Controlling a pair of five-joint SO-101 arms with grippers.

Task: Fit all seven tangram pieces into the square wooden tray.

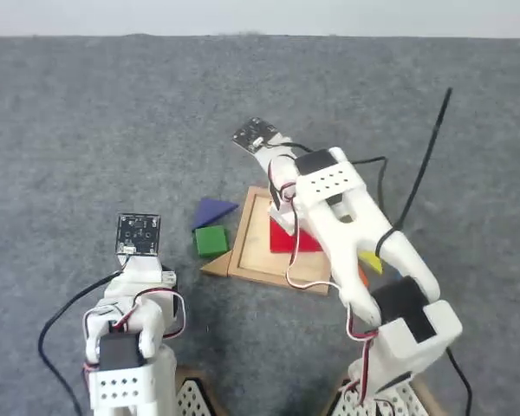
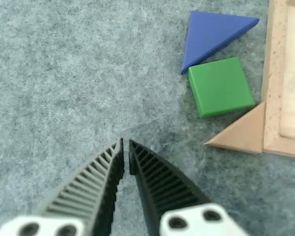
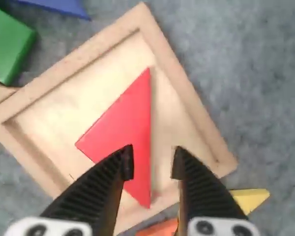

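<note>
The square wooden tray (image 1: 244,238) lies mid-table with a red triangle (image 1: 282,239) flat inside it. My right gripper (image 3: 151,158) hovers open just above the red triangle (image 3: 125,130), one finger on each side of the triangle's long edge. Left of the tray (image 2: 274,73) lie a blue triangle (image 2: 211,32), a green square (image 2: 220,86) and a tan triangle (image 2: 243,135) that touches the rim. My left gripper (image 2: 126,147) hangs shut over bare carpet, short of those pieces. A yellow piece (image 3: 248,199) and an orange piece (image 3: 157,228) lie just outside the tray's near right edge.
Grey carpet covers the table. The right arm (image 1: 347,217) stretches across the tray's right side and hides part of it. The left arm's base (image 1: 126,364) stands at the near left. A black cable (image 1: 425,165) runs off to the right.
</note>
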